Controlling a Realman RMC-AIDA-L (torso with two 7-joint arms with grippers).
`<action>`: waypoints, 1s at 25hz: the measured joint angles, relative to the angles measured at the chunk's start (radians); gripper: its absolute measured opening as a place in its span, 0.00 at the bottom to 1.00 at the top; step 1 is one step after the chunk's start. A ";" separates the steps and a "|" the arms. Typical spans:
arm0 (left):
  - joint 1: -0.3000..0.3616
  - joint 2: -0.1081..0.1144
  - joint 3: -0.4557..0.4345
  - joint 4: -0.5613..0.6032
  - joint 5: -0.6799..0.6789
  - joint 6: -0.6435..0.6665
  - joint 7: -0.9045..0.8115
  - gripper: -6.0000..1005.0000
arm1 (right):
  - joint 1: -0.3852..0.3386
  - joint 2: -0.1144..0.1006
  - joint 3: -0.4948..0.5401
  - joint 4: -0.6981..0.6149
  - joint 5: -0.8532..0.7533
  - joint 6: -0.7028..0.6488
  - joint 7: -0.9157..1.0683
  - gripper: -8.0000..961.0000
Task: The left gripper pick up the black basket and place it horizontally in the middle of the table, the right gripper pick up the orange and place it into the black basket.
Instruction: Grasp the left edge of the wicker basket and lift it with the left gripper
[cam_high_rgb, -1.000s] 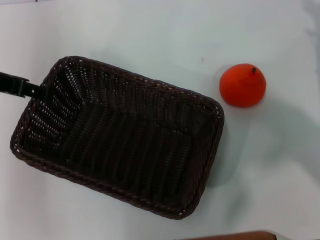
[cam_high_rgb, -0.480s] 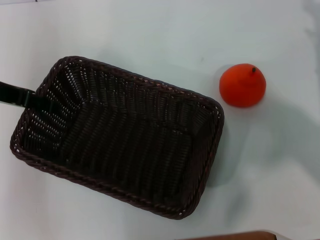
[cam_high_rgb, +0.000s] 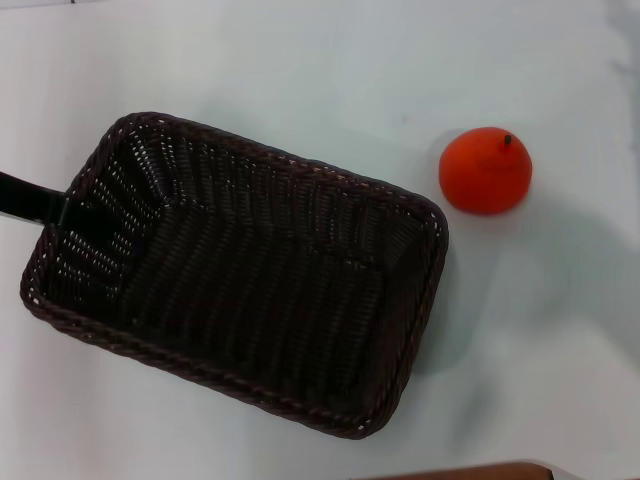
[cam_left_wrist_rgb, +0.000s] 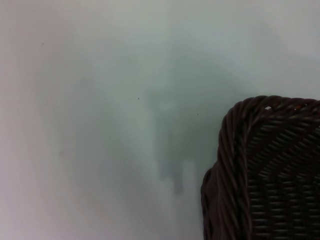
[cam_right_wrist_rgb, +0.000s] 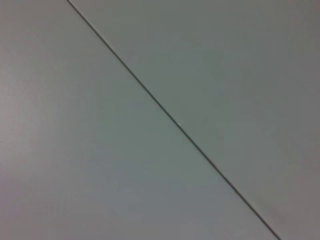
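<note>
The black basket (cam_high_rgb: 240, 275) sits skewed on the white desk (cam_high_rgb: 300, 70), its long axis running from ten to four o'clock. The left pincer (cam_high_rgb: 30, 197) (only a black bar shows) meets the rim at nine o'clock; whether it is apart or together I cannot tell. The orange (cam_high_rgb: 485, 170) rests at two o'clock, apart from the basket.

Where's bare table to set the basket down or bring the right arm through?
Bare table runs along the far side behind the black basket and the orange; more lies right of the basket, nearer than the orange. Narrower: the gap between the basket's far right corner and the orange. The left end effector occupies the basket's left end.
</note>
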 joint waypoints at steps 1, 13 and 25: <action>0.002 0.000 0.000 0.003 0.000 0.000 0.000 0.67 | 0.000 0.000 0.000 0.000 0.000 0.000 0.000 0.95; 0.006 -0.001 -0.001 0.031 -0.027 0.003 0.001 0.26 | -0.002 0.001 0.000 -0.003 0.000 0.011 0.000 0.95; 0.048 -0.001 -0.082 0.090 -0.245 0.053 0.038 0.19 | -0.006 0.000 0.014 -0.005 0.000 0.011 0.000 0.95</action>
